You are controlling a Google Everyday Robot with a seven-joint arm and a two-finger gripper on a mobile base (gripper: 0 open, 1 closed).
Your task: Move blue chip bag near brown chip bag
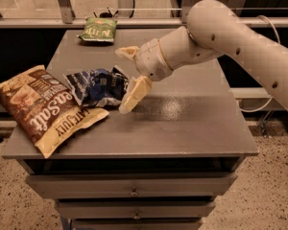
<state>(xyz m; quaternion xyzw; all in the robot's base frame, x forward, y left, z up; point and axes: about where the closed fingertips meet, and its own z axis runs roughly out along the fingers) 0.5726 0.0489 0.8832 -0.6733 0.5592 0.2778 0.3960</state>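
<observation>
Gripper [122, 79] at frame centre, fingers spread wide, holding nothing, just right of blue chip bag [97, 86]. Bag lies on worktop [192, 123] left of centre, touching brown chip bag [41, 107]. Placement looks done; next move: lift gripper clear without snagging the bag.

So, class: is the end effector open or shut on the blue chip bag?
Open. The end effector has its fingers spread wide beside the blue chip bag, which lies on the table against the brown chip bag.
</observation>
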